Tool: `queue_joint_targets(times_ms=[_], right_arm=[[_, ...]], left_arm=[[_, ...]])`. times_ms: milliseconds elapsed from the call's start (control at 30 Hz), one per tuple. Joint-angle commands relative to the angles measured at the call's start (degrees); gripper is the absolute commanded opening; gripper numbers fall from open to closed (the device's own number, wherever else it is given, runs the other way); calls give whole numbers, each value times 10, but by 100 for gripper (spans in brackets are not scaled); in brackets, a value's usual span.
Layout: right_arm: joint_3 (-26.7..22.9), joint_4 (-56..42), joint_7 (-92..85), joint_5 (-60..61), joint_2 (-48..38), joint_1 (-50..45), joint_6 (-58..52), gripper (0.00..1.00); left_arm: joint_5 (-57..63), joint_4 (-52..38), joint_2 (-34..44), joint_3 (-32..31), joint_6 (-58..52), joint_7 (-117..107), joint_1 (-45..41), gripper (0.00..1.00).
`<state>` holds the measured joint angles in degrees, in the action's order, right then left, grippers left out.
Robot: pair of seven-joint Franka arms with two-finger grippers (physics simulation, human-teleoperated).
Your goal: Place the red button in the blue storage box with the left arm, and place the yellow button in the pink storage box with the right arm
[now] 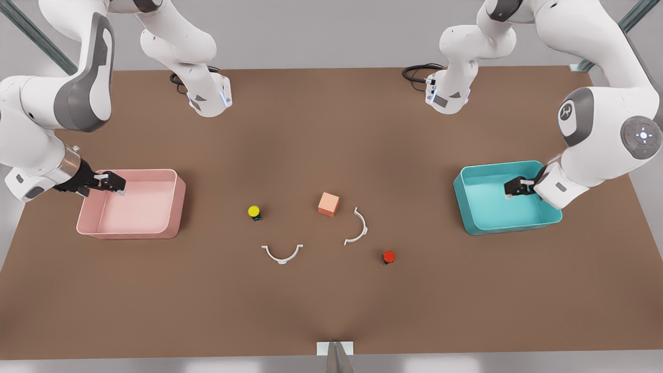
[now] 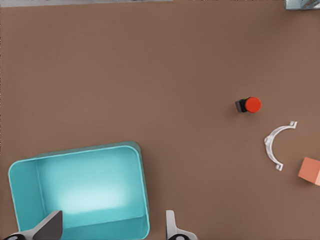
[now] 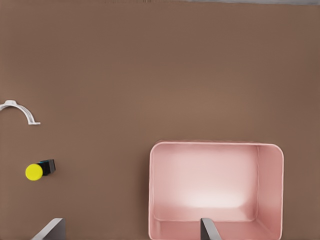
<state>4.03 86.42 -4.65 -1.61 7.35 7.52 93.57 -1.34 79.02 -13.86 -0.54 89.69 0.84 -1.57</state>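
Now, starting at the front view's left, my right gripper [image 1: 115,183] hangs over the pink box [image 1: 175,199], near that box's outer wall, with its fingers [image 3: 50,231] spread apart and pinching nothing. The pink box sits open on the brown table [image 1: 331,311]. Well apart from it, toward the middle, the yellow button [image 1: 254,212] lies on the table, outside any box. Just below and to its right in the front view is a white curved clip [image 1: 282,254]. Next comes a small orange cube [image 1: 328,203], and just beside it a second white clip [image 1: 357,226]. The red button [image 1: 388,257] lies on the table a little farther right and nearer the front edge, also outside any box. At the front view's right stands the blue box [image 1: 469,217], and my left gripper [image 1: 514,189] hangs above its inside, near the outer wall, fingers [image 2: 48,227] spread and holding nothing. From the left wrist view the red button [image 2: 249,105] lies well apart from the blue box [image 2: 141,190].
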Motion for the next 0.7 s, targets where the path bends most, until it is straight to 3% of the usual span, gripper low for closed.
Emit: queue_joint_targets(times_ms=[0,100,200,333,500,567,667], right_arm=[[0,0,-26,0,-1,0,6,100],[0,0,-26,0,-1,0,6,100],[10,0,-19,6,10,-5,28,100],[65,-27,-8,31,125,-20,140,100],[68,-47,179,-50,224,-129,206,100],[69,-35,206,-47,251,-146,207,100],[96,45,265,-47,224,-146,205,100]], left_arm=[[3,-1,-1,-1,22,3,3,100],[-2,0,-17,-3,30,-1,-11,100],[2,3,-82,-2,128,-182,-103,100],[4,1,-172,-2,267,-383,-166,100],[5,-15,-253,-2,377,-519,-218,100],[5,-43,-289,-2,387,-543,-230,100],[5,-43,-320,-2,427,-543,-232,100]])
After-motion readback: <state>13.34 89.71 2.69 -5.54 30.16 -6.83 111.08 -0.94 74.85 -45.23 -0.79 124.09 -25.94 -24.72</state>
